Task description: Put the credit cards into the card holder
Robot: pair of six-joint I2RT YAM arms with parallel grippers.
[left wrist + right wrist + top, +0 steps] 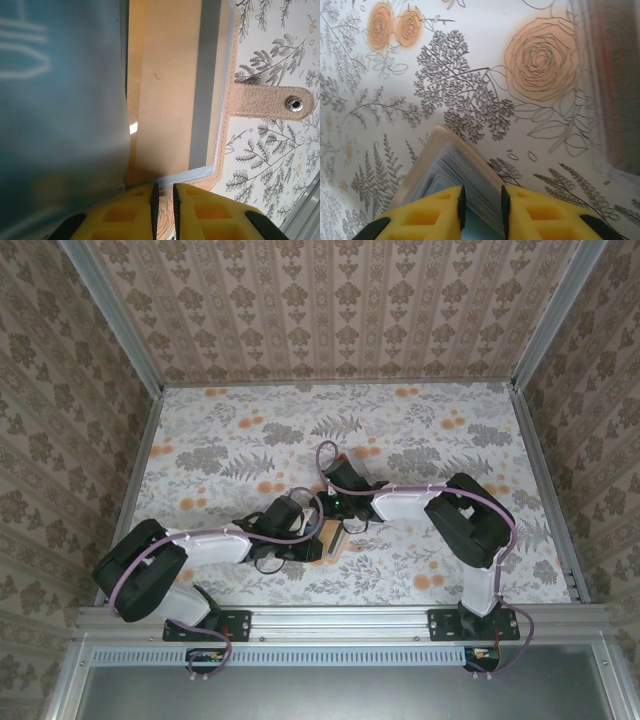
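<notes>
The tan card holder [329, 532] lies open on the flowered cloth between the two arms. In the left wrist view its tan inside [167, 100] and snap strap [272, 102] face me, and a blue-grey sleeve [60, 110] stands up at the left. My left gripper [164, 186] is nearly shut, its tips at the holder's near edge. My right gripper [481, 189] is shut on the fanned clear sleeves [455, 167] of the holder. The red credit cards [615, 70] are a blurred strip at the right edge of the right wrist view, apart from both grippers, and show as a red speck [343, 456] from above.
Papered walls close the table [240, 440] on three sides, with metal rails along its edges. A metal rail [302, 212] runs some way beyond the holder's strap side. The right arm's purple cable [322, 465] loops near the cards.
</notes>
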